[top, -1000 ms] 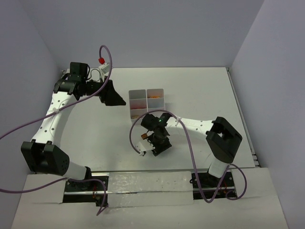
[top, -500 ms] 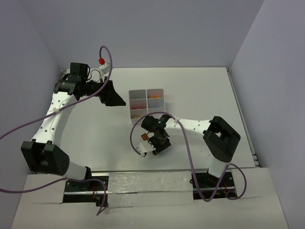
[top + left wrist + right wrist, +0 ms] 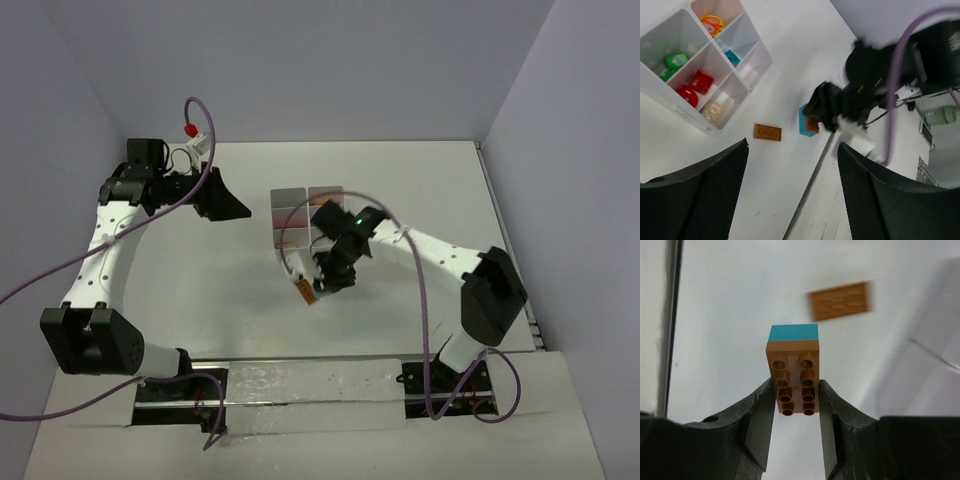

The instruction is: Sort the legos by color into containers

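Legos outside the tray number three: an orange-brown brick [image 3: 792,382], a teal brick [image 3: 794,332] and a flat orange-brown plate [image 3: 767,132]; the first two are stuck together as one stack, the teal one on the far side, the orange-brown one turning its studded top, with two rows of round studs, toward the wrist camera; the right claw [image 3: 796,390] pinches that orange-brown brick by its long sides, one black finger pressed on each; from above, the stack sits just off the near edge of the tray [image 3: 290,197], and whether it touches the worktop [image 3: 200,280] I cannot tell; the plate lies flat on the worktop, near both stack and tray, touching neither; small round marks run along its face, too small to read.

One tray, white and thin-walled, holds six square compartments in two rows of three; the left wrist view shows one orange-and-yellow piece [image 3: 713,24] in one, one teal piece [image 3: 732,57] in the next, two green pieces [image 3: 676,61] in a third, two red pieces [image 3: 701,80] in a fourth, pale cream pieces [image 3: 715,112] in a fifth, nothing in the sixth.

Two arms stand at the near edge; the left claw [image 3: 792,145] hangs well to the left of the tray, its two mesh-faced fingers spread wide, apart from every brick.
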Robot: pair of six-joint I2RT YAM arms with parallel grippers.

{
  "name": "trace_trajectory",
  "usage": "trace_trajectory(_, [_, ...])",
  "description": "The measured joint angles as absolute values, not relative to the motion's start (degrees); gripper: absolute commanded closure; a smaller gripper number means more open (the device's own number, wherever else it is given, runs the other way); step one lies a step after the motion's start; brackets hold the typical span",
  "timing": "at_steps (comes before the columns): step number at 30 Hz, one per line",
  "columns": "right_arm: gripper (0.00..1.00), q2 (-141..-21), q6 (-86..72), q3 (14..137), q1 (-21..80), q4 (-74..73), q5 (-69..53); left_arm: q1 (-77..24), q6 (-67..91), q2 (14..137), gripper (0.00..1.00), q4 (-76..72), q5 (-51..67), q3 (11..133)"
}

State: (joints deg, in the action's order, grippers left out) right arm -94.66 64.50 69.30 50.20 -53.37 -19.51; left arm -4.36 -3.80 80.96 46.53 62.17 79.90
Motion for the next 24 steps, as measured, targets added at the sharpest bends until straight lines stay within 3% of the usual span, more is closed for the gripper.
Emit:
trace_trajectory(8, [1.0, -84.8, 49.0, 84.1, 32.1, -53.2, -42.5, -3.3, -3.3, 76.7, 0.04, 41.3, 65.4, 76.0])
trace_trajectory(12, [1.0, -83.7, 40.2, 83.1, 28.8, -52.1, -53.2, -6.6, -2.7, 75.3, 0.04, 38.5, 66.1, 73.2])
trace_trajectory(18, [1.0, -83.9, 28.4, 79.4, 25.9, -48.5, -63.4, -21.3, -5.0, 72.6, 0.07, 36.1, 61.9, 72.8])
trace_trajectory(24, [1.0, -83.9, 21.1, 78.3, 25.1, -45.3, -69.2, -23.4, -5.5, 72.7, 0.1, 34.8, 60.5, 72.8])
